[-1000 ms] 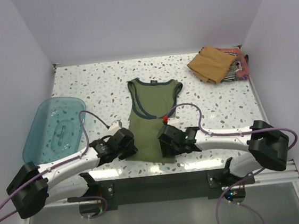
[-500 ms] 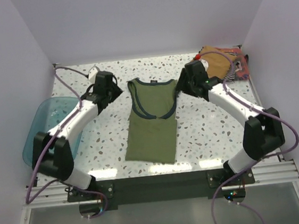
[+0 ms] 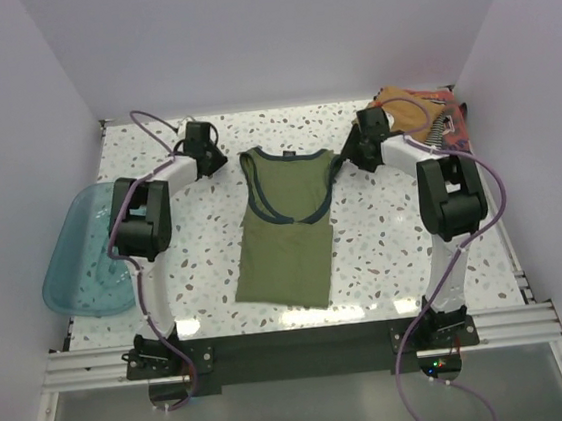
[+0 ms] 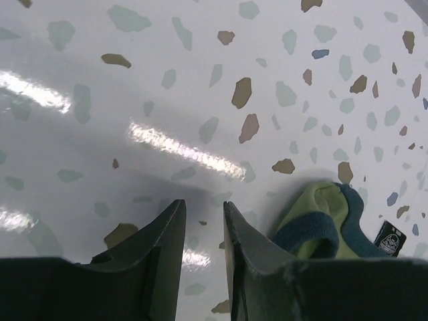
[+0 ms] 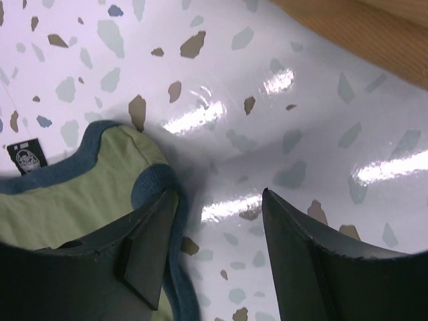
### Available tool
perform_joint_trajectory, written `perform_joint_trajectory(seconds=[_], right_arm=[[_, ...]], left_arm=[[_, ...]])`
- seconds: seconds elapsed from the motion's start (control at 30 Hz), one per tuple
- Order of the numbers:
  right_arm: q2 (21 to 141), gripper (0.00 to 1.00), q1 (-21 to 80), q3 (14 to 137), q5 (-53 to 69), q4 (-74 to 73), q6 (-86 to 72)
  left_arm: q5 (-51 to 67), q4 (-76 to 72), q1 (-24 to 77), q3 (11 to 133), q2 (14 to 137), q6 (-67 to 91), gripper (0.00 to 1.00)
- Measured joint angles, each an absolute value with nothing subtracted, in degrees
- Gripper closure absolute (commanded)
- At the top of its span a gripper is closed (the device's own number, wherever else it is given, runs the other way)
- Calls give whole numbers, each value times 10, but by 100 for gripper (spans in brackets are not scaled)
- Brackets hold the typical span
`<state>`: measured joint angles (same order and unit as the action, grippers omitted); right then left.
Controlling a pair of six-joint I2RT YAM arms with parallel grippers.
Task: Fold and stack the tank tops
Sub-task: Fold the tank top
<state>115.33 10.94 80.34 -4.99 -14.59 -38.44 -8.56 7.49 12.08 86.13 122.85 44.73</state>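
Olive green tank top (image 3: pixel 289 235) lay flat mid-table, its sides folded inward but not yet folded top to bottom. At its left strap the left gripper (image 4: pixel 204 207) stood slightly parted, holding nothing. At its right strap the right gripper (image 5: pixel 221 194) gaped wider, also empty. Beyond its right shoulder the other tank tops (image 3: pixel 412 121) waited in a heap.

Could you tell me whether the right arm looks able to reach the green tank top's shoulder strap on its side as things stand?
Probably yes: the right end effector hangs open at the green tank top's shoulder strap, one finger over its blue edge, with only bare table alongside.
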Motion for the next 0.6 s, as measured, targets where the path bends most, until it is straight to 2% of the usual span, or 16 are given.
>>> perform_joint_trajectory(seconds=[0.2, 0.47, 0.6], right_arm=[[1164, 43, 106, 818, -39, -120, -391], [1181, 46, 106, 822, -15, -85, -416], [1188, 51, 106, 825, 0, -77, -425]], left_arm=[[-43, 49, 122, 894, 1270, 439, 74], [7, -3, 132, 896, 1278, 444, 75], [26, -23, 138, 899, 1280, 448, 75]])
